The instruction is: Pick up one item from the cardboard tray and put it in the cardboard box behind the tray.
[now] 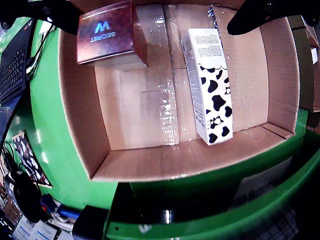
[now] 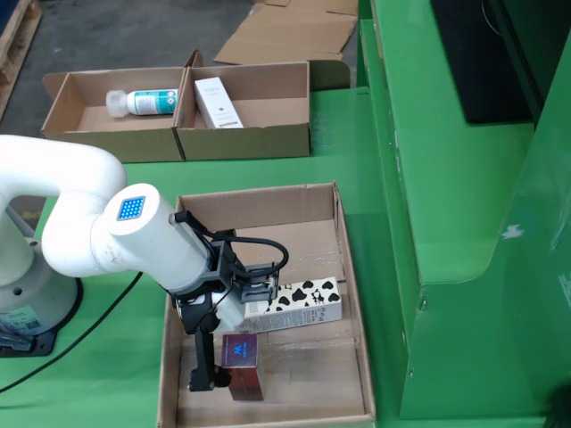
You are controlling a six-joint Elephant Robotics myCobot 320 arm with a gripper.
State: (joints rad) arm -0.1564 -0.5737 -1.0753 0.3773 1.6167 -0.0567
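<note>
A: Status? Anything moved out of the tray (image 2: 352,294) yet?

B: No pick yet, I'd say. Cow-print carton (image 1: 210,90) lies in the wrist view's upper right, maroon box (image 1: 107,35) upper left. Both on the tray floor.

A: Gripper?

B: The gripper (image 2: 210,352) hangs over the tray at lower left of the fixed view, fingers spread, holding nothing (maroon box sits just beside one finger).

A: Destination?

B: Cardboard box (image 2: 245,134) at upper left already holds a white carton (image 2: 219,102); its neighbour holds a bottle (image 2: 143,101). Fingertips are cropped in the wrist view.

cow-print carton (image 2: 303,303) partly behind arm (image 2: 134,236), tool (image 1: 160,15) fingertips cropped by top edge
</note>
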